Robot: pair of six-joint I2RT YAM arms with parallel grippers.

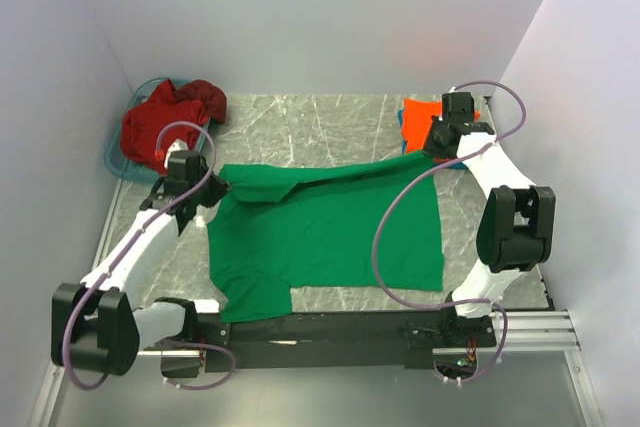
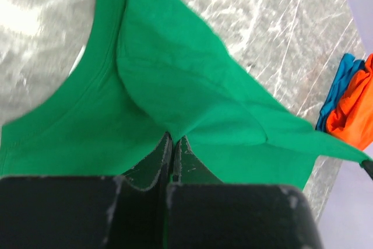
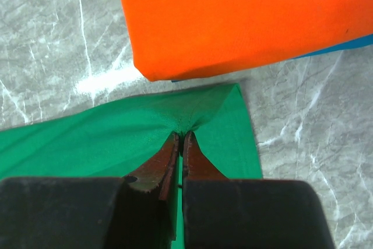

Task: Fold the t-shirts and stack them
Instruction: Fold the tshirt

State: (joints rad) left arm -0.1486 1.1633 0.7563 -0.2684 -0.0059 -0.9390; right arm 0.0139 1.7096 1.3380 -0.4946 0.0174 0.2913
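My left gripper [image 2: 173, 139]: shut tight on the green t-shirt [image 1: 330, 232]. I pinch it at its far left corner, close to the neck hole.
My right gripper [image 3: 180, 137]: shut tight on the same shirt, at its far right corner. The cloth makes little wrinkles right at my tips.
Where the green t-shirt is: in the middle of the grey marble table [image 1: 300, 122], between my two arms. Its near edge is close to my bases.
How the green t-shirt looks: bright green, plain and soft. It lies sideways, with the neck on the left and the bottom edge on the right. One short sleeve sticks out at the near left. Most of it is flat. The far edge is folded over in a long strip that runs from one gripper to the other.
Orange t-shirt [image 3: 245, 16]: folded, at the far right, very near my right gripper.
Blue t-shirt [image 3: 349, 48]: under the orange one. Only an edge peeks out.
Dark red t-shirt [image 1: 165, 122]: a crumpled heap at the far left, in the light blue basket [image 1: 115, 162].
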